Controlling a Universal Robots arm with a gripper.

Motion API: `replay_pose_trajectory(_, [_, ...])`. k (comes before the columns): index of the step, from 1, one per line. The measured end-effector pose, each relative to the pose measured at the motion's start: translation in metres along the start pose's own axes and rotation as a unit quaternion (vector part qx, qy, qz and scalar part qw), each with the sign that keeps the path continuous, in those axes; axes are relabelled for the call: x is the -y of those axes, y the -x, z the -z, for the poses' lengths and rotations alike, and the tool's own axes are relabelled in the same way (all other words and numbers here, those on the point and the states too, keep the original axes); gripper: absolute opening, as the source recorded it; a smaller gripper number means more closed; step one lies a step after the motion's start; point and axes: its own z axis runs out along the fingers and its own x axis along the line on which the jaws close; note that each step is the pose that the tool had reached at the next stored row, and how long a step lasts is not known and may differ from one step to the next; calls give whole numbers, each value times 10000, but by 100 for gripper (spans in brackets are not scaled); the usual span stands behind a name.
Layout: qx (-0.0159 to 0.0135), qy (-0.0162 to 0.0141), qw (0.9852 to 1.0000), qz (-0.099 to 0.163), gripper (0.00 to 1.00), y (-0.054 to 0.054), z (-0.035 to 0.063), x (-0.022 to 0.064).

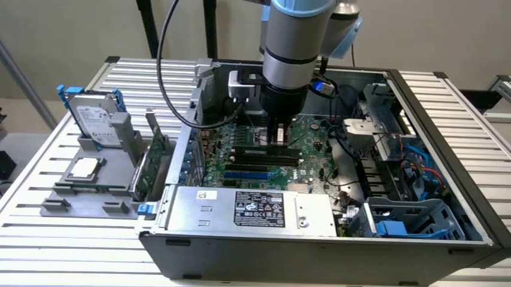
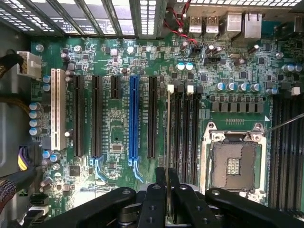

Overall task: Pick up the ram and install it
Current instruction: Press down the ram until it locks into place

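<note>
The open computer case (image 1: 447, 197) fills the centre of the exterior frame, lying on a slatted white table (image 1: 32, 203). The arm (image 1: 297, 42) drops straight in from the top centre, over the green motherboard (image 2: 118, 137). In the wrist view the gripper (image 2: 167, 190) is clamped on the ram (image 2: 167, 133), seen edge-on as a thin stick running from the fingers (image 2: 154, 199) along the black memory slots (image 2: 187, 133), beside the empty processor socket (image 2: 232, 164). At the exterior frame's left, a grey tray (image 1: 80, 191) holds a hard drive (image 1: 94, 119).
</note>
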Motion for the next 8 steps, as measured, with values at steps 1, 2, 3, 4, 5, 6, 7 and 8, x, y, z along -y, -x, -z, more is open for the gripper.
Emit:
replay_pose_trajectory(1, [-12,0,10000,0,0,2,-13,1])
replay_pose_trajectory(2, [-14,0,10000,1,0,4,-22,1])
replay_pose_trajectory(3, [-14,0,10000,1,0,6,-28,1])
replay_pose_trajectory(4, [-15,-1,10000,0,0,8,-35,1])
replay_pose_trajectory(5, [-15,0,10000,0,0,10,-41,2])
replay_pose_trajectory(6, [-15,0,10000,0,0,12,-45,6])
replay_pose_trajectory(7, [-15,0,10000,-1,0,15,-50,10])
replay_pose_trajectory(8, [-14,0,10000,-1,0,19,-55,16])
